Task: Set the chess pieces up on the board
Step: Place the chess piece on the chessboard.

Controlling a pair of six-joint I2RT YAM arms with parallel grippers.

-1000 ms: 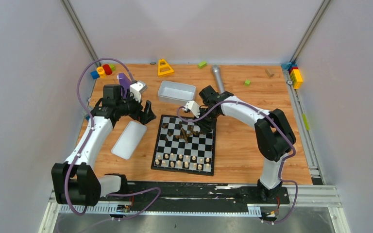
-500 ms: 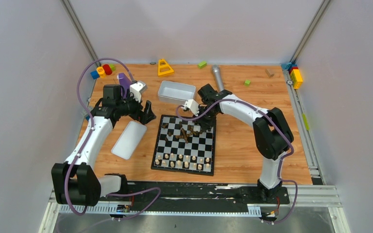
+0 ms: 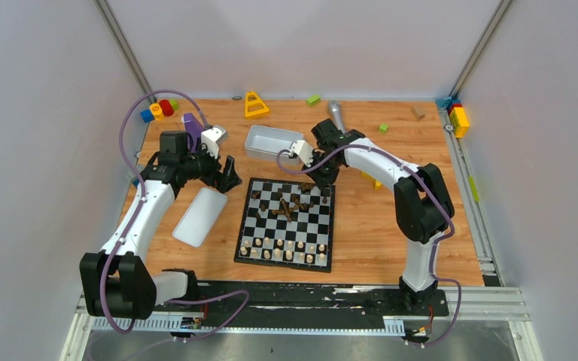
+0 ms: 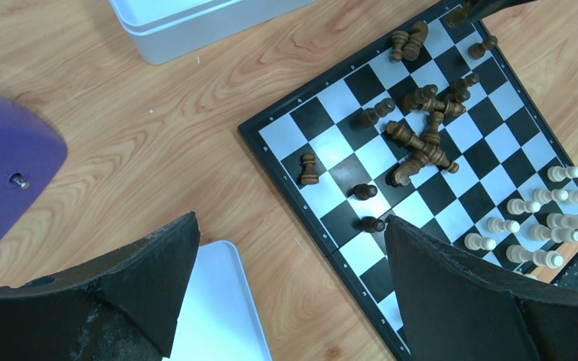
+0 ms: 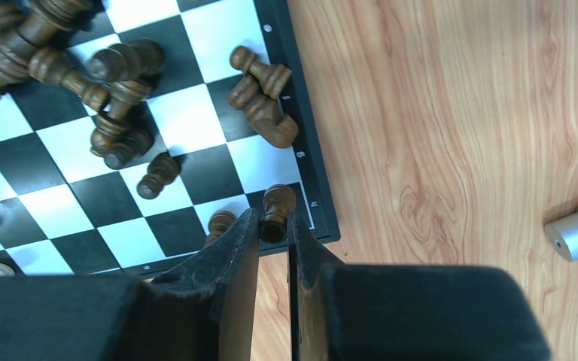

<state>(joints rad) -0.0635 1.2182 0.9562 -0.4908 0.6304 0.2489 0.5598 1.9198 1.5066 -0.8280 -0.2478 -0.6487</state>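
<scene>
**Step in hand:** setting out the dark set. The right fingers were clamped on one dark piece. It was held upright over the corner square at the far right of the board. Whether its base touched the square could not be told.

**Location of task items:** the pale pieces stood in two rows along the near edge of the board. Most of the dark pieces lay tumbled in a heap on the far half, several touching or crossing one another, and a few stood apart. None was seen off the board.

**Next move, as judged:** the held piece needs to go down square in its corner and be released without tipping. After that the heap has to be worked one piece at a time. The lying pieces are crowded, so each pick calls for a narrow approach that does not knock its neighbours, and for turning the piece upright before it is placed.

**Arm pose:** the right arm reached forward and inward, its wrist bent down so the fingers pointed at the board's far right corner. The left arm was extended beside the board's far left corner. The left fingers were spread wide and held nothing, poised above the tabletop between the white lid and the white tray.
</scene>
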